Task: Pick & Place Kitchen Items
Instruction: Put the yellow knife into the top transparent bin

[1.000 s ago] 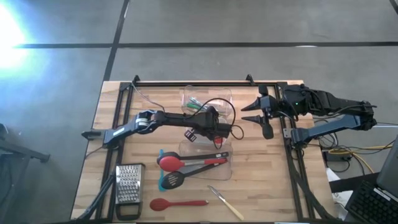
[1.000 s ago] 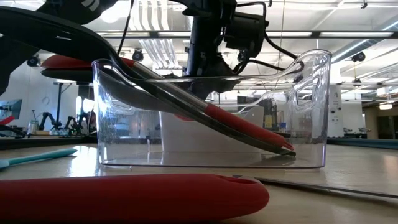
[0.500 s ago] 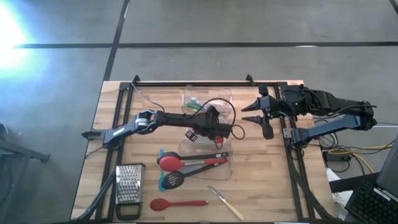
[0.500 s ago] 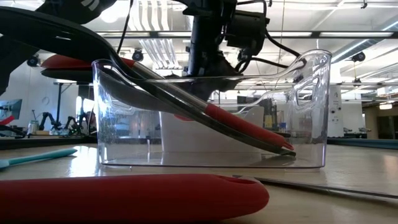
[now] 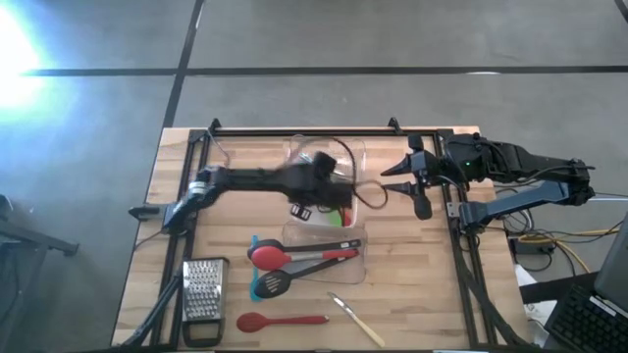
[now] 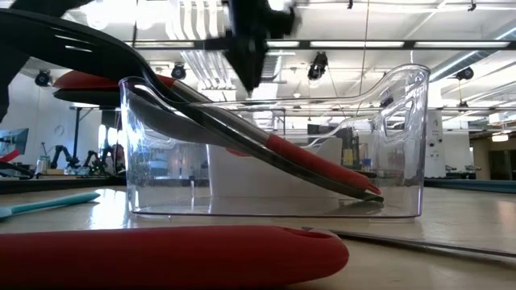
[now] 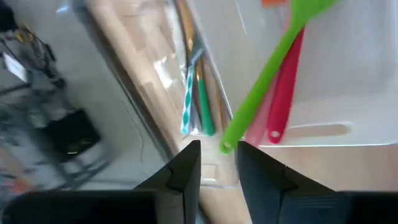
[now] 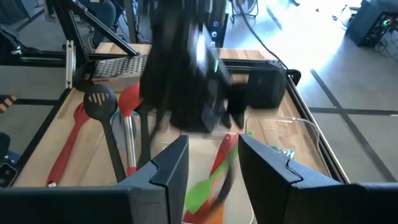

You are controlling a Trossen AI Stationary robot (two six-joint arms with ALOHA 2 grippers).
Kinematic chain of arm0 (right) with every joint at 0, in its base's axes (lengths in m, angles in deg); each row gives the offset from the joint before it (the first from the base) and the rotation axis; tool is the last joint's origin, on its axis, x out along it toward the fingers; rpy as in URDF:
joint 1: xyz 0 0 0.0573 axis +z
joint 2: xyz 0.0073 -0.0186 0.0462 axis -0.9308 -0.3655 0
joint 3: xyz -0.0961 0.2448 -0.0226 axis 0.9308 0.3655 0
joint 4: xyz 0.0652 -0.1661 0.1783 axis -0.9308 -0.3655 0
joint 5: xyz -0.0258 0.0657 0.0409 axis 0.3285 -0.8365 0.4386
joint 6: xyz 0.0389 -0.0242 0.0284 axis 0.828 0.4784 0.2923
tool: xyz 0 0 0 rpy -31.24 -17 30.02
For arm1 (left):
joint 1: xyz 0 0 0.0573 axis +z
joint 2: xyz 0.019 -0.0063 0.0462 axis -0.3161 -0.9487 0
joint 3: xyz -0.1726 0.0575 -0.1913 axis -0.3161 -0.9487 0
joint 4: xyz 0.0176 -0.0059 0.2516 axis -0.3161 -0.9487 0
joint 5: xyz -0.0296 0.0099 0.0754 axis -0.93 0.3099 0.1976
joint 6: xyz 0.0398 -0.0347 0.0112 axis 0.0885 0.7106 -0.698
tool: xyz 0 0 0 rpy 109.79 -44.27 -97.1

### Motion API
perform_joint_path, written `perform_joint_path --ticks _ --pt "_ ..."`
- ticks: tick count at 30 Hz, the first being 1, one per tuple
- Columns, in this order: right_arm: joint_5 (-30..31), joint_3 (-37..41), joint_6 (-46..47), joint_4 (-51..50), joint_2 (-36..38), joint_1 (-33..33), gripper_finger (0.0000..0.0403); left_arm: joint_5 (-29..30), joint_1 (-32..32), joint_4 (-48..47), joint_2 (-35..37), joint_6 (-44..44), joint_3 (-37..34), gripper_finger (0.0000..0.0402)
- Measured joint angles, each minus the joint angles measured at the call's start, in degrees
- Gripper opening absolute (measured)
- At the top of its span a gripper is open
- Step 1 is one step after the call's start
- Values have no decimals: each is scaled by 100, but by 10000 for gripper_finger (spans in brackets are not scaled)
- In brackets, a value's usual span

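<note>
Its fingers now parted and empty, the left gripper has risen over the clear plastic tub, where a glossy green spatula lies.

1. From high up, we look straight down on the whole wooden table.
2. Down low, we sit on the tabletop, very near a clear tub, facing the room.
3. From the left wrist, we look closely down into a tub.
4. From the right wrist, we look across the table; we share the grater with the high view.
</note>
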Motion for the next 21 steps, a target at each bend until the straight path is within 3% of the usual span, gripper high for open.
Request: perform_joint_path --ticks 4,10,21 --pt "-4 16 64 4 -2 4 125 -464 -8 57 799 861 -80 94" --pt "-34 141 473 7 -11 162 115 -280 -131 550 2146 2020 -825 76" --pt "57 387 1773 238 -358 1737 83 -306 -236 3355 4847 2569 -4101 51"
